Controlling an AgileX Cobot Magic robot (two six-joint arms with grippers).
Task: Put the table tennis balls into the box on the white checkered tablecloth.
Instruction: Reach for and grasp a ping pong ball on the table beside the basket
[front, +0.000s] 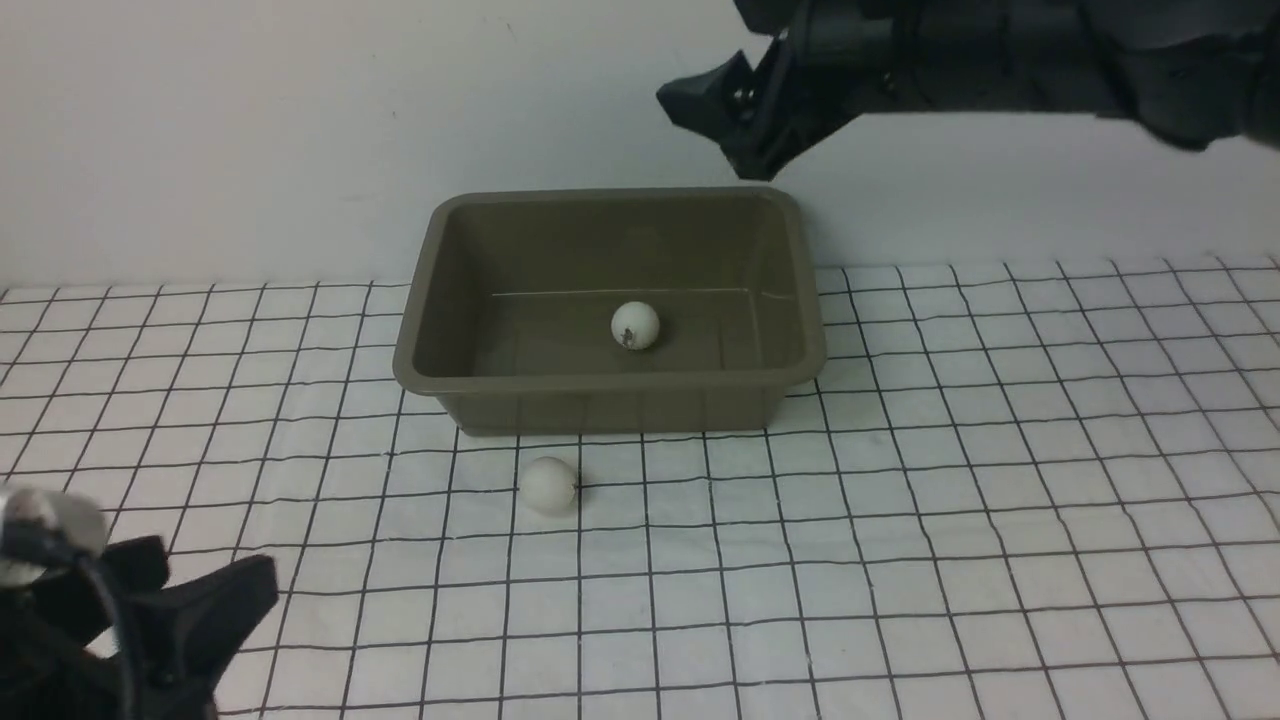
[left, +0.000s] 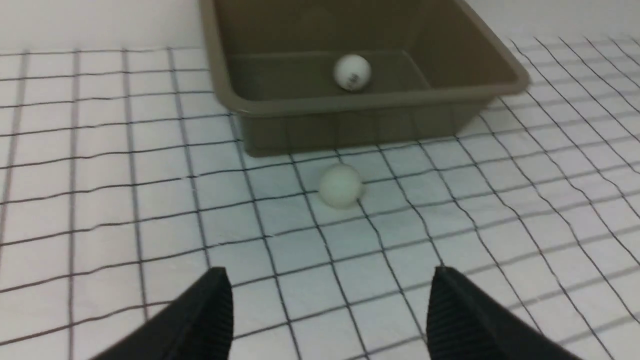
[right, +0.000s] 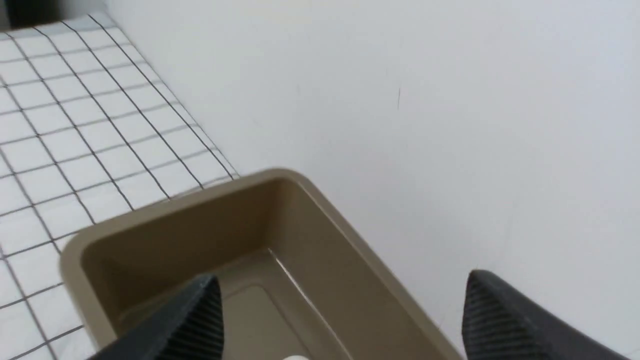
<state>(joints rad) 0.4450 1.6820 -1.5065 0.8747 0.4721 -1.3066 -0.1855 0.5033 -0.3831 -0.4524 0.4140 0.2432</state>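
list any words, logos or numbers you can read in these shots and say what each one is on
dark printed mark on the ball inside the box: too small and blurred to read in any view
second ball on the tablecloth: no print visible
box, tablecloth and wall: no lettering, so nothing legible anywhere

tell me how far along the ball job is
Done: one ball lies in the box. In hand: nothing; the right gripper, above the box, and the left gripper are open. Left: the second ball, on the cloth in front of the box.
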